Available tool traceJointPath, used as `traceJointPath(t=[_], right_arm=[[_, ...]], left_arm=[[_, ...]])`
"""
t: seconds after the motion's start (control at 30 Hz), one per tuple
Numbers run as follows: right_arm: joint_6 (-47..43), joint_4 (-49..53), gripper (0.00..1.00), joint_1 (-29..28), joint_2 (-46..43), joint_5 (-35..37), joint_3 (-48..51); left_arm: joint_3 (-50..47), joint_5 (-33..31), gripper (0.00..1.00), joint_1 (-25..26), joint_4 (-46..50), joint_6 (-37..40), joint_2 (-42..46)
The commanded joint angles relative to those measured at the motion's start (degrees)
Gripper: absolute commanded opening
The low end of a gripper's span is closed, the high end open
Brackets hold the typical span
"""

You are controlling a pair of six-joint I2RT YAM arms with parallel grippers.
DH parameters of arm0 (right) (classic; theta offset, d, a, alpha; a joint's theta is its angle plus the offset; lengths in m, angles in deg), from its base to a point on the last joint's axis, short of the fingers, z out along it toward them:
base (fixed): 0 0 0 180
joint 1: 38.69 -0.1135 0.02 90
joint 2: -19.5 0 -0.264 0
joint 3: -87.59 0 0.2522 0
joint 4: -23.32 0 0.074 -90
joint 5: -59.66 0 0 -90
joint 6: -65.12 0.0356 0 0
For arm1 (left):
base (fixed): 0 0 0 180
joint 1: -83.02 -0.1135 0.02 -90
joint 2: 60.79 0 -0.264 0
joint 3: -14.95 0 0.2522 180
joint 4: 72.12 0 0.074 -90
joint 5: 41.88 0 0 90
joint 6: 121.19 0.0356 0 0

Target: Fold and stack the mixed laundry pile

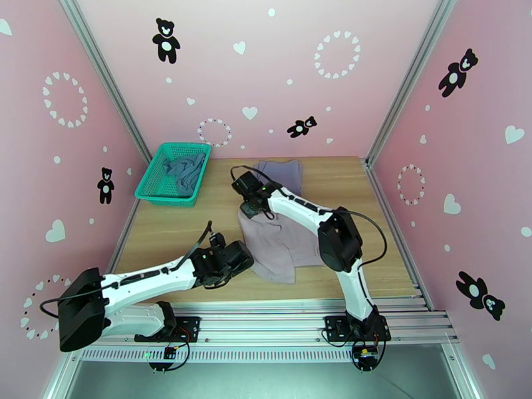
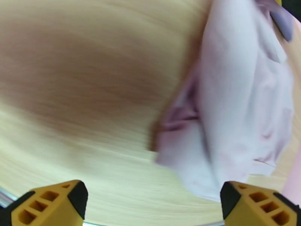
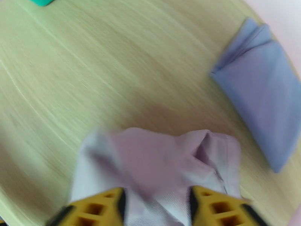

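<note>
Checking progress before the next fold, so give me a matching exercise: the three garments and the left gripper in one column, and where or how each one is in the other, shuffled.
1. pale mauve garment
2. grey-lavender garment
3. grey-blue top
4. left gripper

A. in the green mesh basket
B. open, near the table's front edge
C. folded, at the back of the table
D. rumpled mid-table, under the right gripper

Pairs: 1-D, 2-C, 3-A, 4-B.

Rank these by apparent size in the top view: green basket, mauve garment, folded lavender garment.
1. mauve garment, though the right arm covers part.
2. green basket, close to it.
3. folded lavender garment, clearly smallest.
</note>
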Motion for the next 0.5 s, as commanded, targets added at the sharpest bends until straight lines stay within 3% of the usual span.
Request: traceJointPath(t=[0.0, 0.1, 0.23, 0.33, 0.47], right_arm=[[4.18, 1.82, 0.71, 0.29, 0.25, -0.48, -3.83], [6.34, 3.76, 0.85, 1.59, -3.6, 0.75, -3.38], [11.49, 6.82, 0.88, 5.97, -13.38, 3.43, 2.04], [15.6, 7.35, 0.88, 12.28, -24.53, 3.85, 11.33], [16.58, 7.98, 0.88, 23.16, -40.05, 2.47, 24.11]], left_arm=[[0.81, -3.72, 0.95, -0.09, 1.92, 2.62, 3.04], [7.24, -4.88, 0.85, 1.72, 4.18, 11.96, 0.58], [20.55, -8.65, 0.7, 7.52, 11.15, 25.6, -9.67], [31.86, -11.04, 0.6, 12.83, 16.18, 35.4, -20.58], [44.35, -8.52, 0.58, 17.4, 19.31, 43.5, -34.29]])
